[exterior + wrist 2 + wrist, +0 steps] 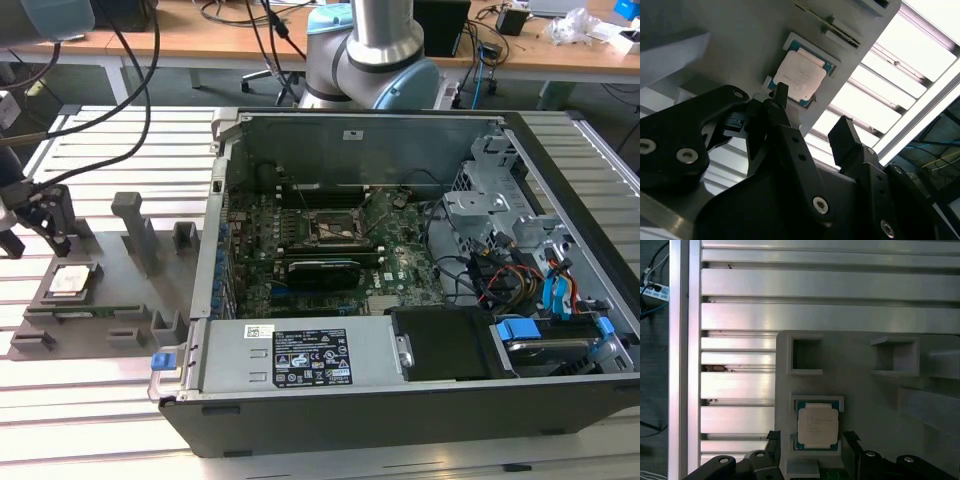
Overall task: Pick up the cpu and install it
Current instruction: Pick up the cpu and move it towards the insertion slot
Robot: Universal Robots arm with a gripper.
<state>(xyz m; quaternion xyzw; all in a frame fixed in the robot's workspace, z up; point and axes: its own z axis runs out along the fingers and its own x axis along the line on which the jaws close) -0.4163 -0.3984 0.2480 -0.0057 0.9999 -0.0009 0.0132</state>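
The cpu [68, 280] is a small pale silver square with a thin green rim. It lies flat in a recess of the grey fixture plate [105, 262], at the exterior view's left. My gripper [35, 238] hovers just above that end of the plate, open, with nothing between its black fingers. In the first wrist view the cpu [817, 426] lies between the two fingertips of the gripper [811, 439]. In the second wrist view the cpu [800, 77] sits beyond the spread gripper [812, 112]. The dark socket [335, 228] is on the motherboard inside the open computer case.
The open computer case [400, 400] takes up the middle and right, with cables, a drive cage [500, 215] and a power supply [300, 355] inside. Upright grey blocks [135, 228] rise from the fixture plate. A ribbed aluminium table [80, 420] lies underneath. Black cables [130, 90] hang over the table's left.
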